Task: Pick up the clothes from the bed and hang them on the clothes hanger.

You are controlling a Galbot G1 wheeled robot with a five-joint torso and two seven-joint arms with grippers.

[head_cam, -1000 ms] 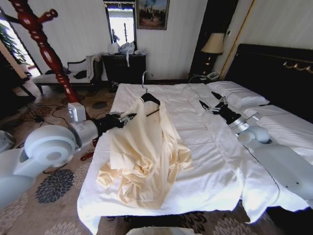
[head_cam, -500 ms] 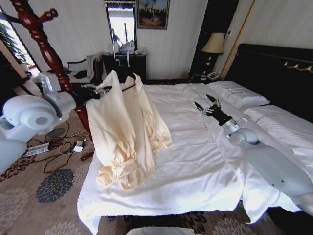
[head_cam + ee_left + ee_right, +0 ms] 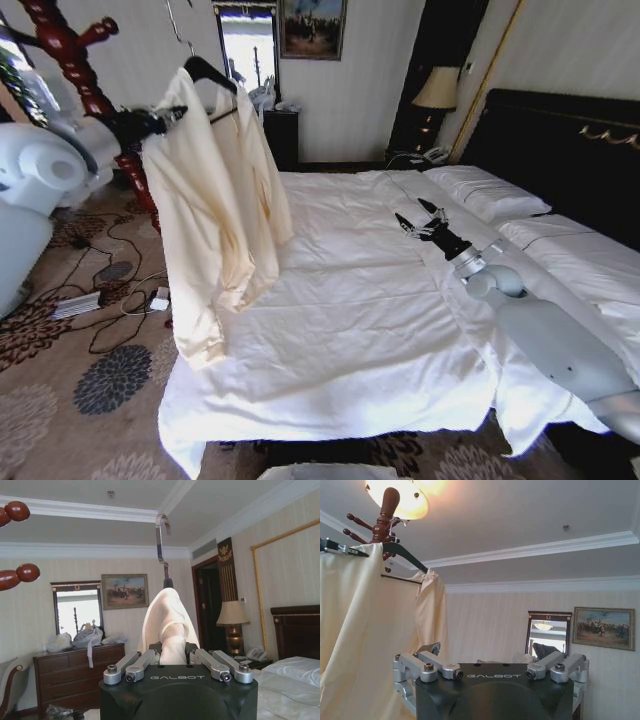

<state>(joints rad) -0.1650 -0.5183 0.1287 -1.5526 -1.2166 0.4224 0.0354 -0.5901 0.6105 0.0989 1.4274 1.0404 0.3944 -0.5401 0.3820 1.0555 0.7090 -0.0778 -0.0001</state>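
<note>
The pale cream clothes (image 3: pixel 215 200) hang on the black clothes hanger (image 3: pixel 212 73), clear of the bed (image 3: pixel 380 310), with the hem dangling beside its left edge. The silver hook (image 3: pixel 180 32) points up. My left gripper (image 3: pixel 152 122) holds one shoulder of the hanger through the fabric, high at the left beside the coat stand. In the left wrist view the gripper (image 3: pixel 172 659) is shut on the fabric-covered hanger under its hook (image 3: pixel 161 535). My right gripper (image 3: pixel 415 222) rests open above the sheet near the pillows. The right wrist view shows the clothes (image 3: pixel 355 630) on the hanger (image 3: pixel 406 555).
A red-brown wooden coat stand (image 3: pixel 75 60) rises just behind the hanger at the left. Cables and a power strip (image 3: pixel 85 303) lie on the carpet beside the bed. A dark dresser with a mirror (image 3: pixel 250 50) stands at the far wall, and a lamp (image 3: pixel 436 90) by the headboard (image 3: pixel 560 140).
My left arm has raised the hanger with the clothes off the bed, up and left toward the coat stand. The garment now hangs free. My right gripper has shifted slightly left.
</note>
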